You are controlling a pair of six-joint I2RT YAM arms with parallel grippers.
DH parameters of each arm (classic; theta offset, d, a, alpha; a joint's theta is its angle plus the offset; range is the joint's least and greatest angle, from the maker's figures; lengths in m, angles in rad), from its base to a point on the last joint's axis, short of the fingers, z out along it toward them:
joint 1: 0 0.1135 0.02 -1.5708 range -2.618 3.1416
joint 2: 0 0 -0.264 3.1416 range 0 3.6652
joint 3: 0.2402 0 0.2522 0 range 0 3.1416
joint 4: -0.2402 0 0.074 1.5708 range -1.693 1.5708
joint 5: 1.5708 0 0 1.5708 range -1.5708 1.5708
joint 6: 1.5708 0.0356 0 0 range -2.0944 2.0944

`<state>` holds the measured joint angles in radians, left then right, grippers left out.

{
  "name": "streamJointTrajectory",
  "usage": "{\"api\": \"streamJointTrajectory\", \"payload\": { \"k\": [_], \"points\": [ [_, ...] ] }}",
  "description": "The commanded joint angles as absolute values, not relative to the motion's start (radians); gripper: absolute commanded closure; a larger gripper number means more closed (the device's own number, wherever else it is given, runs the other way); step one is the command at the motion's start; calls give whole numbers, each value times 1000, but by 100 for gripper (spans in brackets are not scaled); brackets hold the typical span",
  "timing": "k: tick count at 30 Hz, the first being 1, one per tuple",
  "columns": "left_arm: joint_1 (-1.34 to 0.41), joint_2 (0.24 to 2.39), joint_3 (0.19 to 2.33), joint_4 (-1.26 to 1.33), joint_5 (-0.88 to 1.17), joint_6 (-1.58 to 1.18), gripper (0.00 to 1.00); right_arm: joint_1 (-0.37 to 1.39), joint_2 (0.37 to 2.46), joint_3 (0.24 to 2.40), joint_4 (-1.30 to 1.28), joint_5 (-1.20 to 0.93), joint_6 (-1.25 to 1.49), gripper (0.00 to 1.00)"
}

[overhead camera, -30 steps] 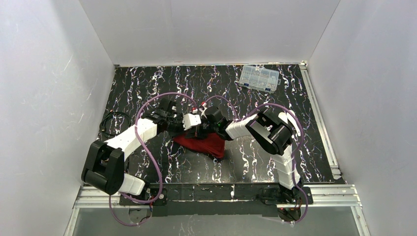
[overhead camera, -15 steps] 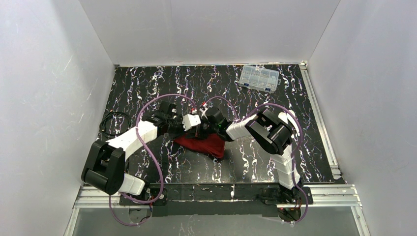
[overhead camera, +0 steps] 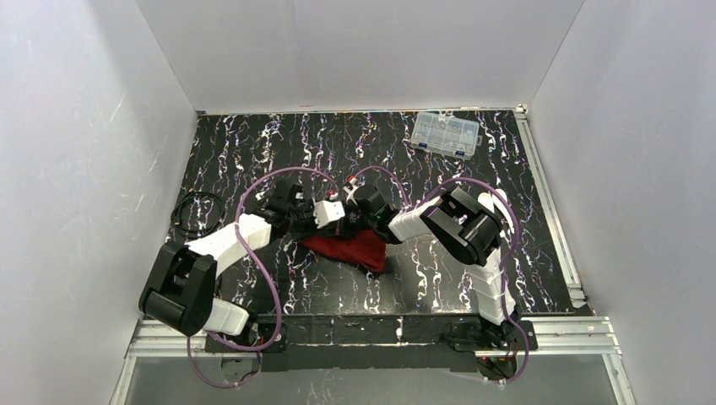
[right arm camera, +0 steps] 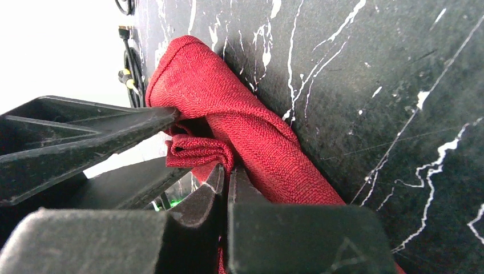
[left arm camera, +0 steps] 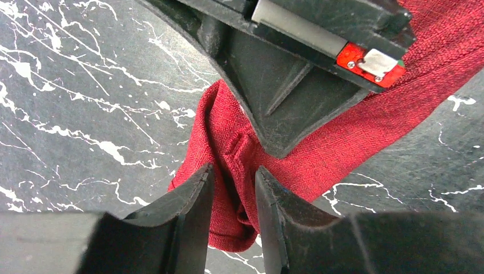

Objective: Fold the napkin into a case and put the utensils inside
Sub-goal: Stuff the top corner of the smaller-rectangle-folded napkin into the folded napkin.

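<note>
Eased apart since earlier, the left gripper (left arm camera: 234,171) is narrowly parted astride the napkin (left arm camera: 342,137), bunched at mid table (overhead camera: 253,135); the right gripper (right arm camera: 227,171) is clamped on it. Folding is judged underway; a fresh edge grasp is needed.

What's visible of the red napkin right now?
The napkin is deep red woven cloth, matte, bunched into a creased, layered wedge lying on the black marbled table between both arms. The right fingers pinch a rolled edge; the left fingers stand parted astride a fold at its end.
</note>
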<state>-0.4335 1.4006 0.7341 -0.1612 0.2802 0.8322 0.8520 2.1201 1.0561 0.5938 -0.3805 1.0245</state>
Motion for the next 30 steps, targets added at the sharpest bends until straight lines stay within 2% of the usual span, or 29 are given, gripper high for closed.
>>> {"api": "streamJointTrajectory", "payload": {
  "k": [1, 30],
  "points": [
    [-451, 1390, 694, -75, 248, 862, 68, 867, 2180, 995, 428, -364, 995, 99],
    [-497, 1437, 581, 152, 90, 992, 61, 878, 2176, 964, 514, -395, 1023, 99]
  ]
}}
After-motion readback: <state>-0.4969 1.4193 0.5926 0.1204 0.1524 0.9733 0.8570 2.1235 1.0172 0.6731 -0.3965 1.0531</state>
